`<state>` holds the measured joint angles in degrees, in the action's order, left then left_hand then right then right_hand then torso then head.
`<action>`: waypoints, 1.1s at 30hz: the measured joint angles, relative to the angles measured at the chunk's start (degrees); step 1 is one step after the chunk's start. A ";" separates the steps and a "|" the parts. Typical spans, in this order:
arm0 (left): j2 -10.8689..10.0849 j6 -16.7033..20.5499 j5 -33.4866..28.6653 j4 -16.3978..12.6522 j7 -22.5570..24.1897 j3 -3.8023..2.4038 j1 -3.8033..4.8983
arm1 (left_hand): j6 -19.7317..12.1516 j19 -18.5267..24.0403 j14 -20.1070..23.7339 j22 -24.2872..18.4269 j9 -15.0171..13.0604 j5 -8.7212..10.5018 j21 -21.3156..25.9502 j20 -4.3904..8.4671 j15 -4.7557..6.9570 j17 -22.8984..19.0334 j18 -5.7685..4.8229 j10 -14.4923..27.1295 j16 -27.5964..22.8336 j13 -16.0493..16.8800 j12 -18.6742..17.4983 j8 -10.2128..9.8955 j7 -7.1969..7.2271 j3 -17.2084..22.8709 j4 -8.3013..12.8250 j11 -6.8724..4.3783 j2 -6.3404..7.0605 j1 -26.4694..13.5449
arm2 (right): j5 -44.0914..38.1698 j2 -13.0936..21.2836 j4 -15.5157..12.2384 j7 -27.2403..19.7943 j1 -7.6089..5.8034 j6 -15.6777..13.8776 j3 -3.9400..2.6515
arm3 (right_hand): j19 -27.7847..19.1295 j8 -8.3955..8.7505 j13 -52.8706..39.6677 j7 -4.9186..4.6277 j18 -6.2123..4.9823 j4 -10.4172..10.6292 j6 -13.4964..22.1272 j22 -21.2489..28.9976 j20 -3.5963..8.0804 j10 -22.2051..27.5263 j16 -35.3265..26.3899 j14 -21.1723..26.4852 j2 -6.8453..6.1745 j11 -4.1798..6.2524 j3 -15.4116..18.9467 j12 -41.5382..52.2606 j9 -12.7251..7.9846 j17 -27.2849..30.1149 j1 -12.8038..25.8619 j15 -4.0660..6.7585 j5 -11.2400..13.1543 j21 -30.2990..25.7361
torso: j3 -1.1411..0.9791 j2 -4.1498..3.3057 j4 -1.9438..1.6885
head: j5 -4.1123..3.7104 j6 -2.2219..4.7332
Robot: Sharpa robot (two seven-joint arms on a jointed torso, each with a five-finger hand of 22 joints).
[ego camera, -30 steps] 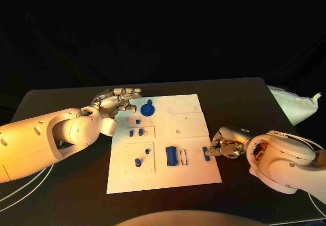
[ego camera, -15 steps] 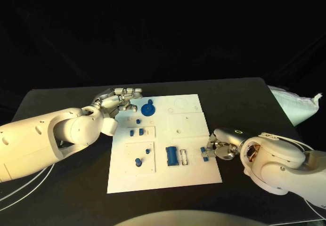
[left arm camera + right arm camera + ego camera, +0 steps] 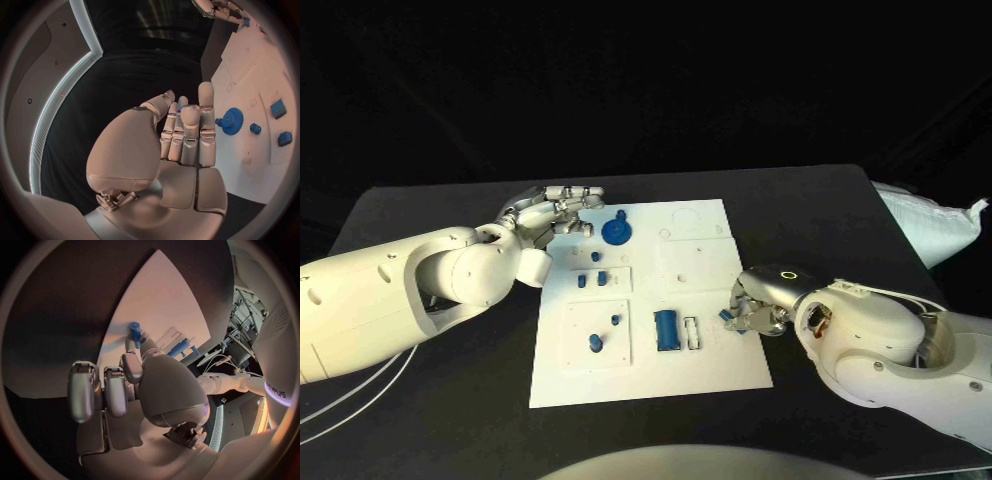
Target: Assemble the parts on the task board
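Observation:
The white task board (image 3: 697, 265) lies mid-table. My right hand (image 3: 759, 314) sits at its right edge and pinches a small blue peg (image 3: 733, 316) between thumb and fingertip; the peg (image 3: 135, 333) stands over the board's edge (image 3: 169, 300). My left hand (image 3: 557, 212) rests by the board's far left corner, fingers straight and holding nothing (image 3: 182, 131), just beside the blue gear (image 3: 615, 234) (image 3: 232, 121). A large blue cylinder (image 3: 665, 328) lies near the front of the board, with several small blue parts (image 3: 593, 344) to its left.
A white bag (image 3: 929, 226) lies off the table's right side. Cables (image 3: 343, 400) trail along the near left. Small blue blocks (image 3: 279, 108) stand on the board close to the gear.
My right hand has moved only slightly at the board's right edge, carrying the blue peg with it. The left hand has barely moved.

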<state>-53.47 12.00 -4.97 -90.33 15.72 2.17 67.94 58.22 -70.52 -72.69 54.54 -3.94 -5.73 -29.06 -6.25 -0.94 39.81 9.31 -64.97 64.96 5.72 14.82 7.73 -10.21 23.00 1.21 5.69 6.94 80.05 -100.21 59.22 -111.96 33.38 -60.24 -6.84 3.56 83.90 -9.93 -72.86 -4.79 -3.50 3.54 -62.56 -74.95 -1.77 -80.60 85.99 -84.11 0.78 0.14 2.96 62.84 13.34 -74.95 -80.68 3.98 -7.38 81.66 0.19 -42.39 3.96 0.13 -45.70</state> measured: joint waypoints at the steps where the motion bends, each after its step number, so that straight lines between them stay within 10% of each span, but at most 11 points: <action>1: 0.00 -0.06 0.00 0.00 -0.05 0.00 0.00 | 0.00 0.00 0.11 0.00 0.00 0.00 0.00 0.00 0.11 -0.05 0.00 0.13 0.00 0.00 0.00 0.00 0.00 0.00 0.00 -0.12 0.00 0.00 | -0.82 -0.30 0.16 0.00 0.03 0.33 -0.03 | 0.00 0.05 0.00 0.01 0.00 -0.09 -0.02 0.00 0.00 0.00 0.00 -0.01 -0.12 0.00 -0.09 -0.05 0.00 0.00 -0.12 -0.01 0.64 0.00 | 0.01 0.03 -0.01 | 0.01 -0.02; 12: 0.03 -0.50 0.01 0.06 -0.52 0.04 -0.01 | -0.01 0.00 0.20 0.00 0.00 0.00 0.00 0.00 0.19 -0.13 0.00 0.39 0.00 0.00 0.00 0.00 0.01 0.00 0.00 0.02 0.00 0.00 | -6.21 -1.59 0.49 0.02 0.62 2.13 -0.28 | 0.00 0.11 0.07 0.14 0.00 -0.09 -0.56 0.01 0.00 0.10 0.00 0.07 -0.33 -0.11 -1.04 -0.35 0.00 0.01 -0.32 -0.11 0.85 0.00 | -0.07 0.07 -0.05 | -0.02 0.09; 27: 0.07 -0.75 0.03 0.05 -0.76 0.07 -0.02 | 0.00 0.00 0.39 -0.07 0.00 0.00 0.24 0.00 -0.01 -0.48 0.00 0.39 -0.22 0.00 0.00 0.00 0.01 0.00 0.00 0.02 0.00 0.00 | -1.38 -0.21 -0.37 0.31 0.82 -3.09 0.15 | 0.00 2.07 0.79 -0.16 0.00 0.67 -1.67 0.02 0.00 0.97 -0.34 0.38 0.49 -0.08 -10.94 -1.89 -0.20 0.02 0.34 -0.17 -10.55 -0.26 | -0.03 -0.02 -0.08 | -0.08 0.34; 33: 0.07 -0.78 0.03 0.07 -0.76 0.07 -0.03 | -0.22 0.00 0.39 -0.07 0.00 0.00 0.24 0.00 -0.01 -0.48 0.00 0.39 -0.22 0.00 0.00 0.00 -0.18 0.00 0.00 0.02 0.00 0.00 | 6.95 1.04 -0.91 0.93 0.46 -7.84 0.60 | 0.00 2.48 0.43 0.13 -0.01 -1.38 -1.74 0.02 0.00 0.16 -0.34 -0.13 -3.10 0.21 -19.95 -1.20 -0.18 0.02 6.88 0.39 -15.19 -0.26 | -0.03 -0.02 -0.14 | -0.03 0.31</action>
<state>-53.39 11.22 -4.94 -90.26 14.95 2.24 67.90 58.00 -70.53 -72.29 54.47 -3.95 -5.73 -28.83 -6.26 -0.94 39.33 9.31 -64.59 64.74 5.72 14.82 7.72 -10.40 23.01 1.21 5.71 6.94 80.05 -93.26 60.26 -112.87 34.32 -59.78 -14.69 4.16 83.90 -7.45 -72.43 -4.66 -3.51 2.16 -64.30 -74.93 -1.77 -80.43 85.65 -84.24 -2.32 0.35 -16.99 61.64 13.15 -74.93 -73.80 4.36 -22.57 81.40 0.15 -42.41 3.82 0.10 -45.40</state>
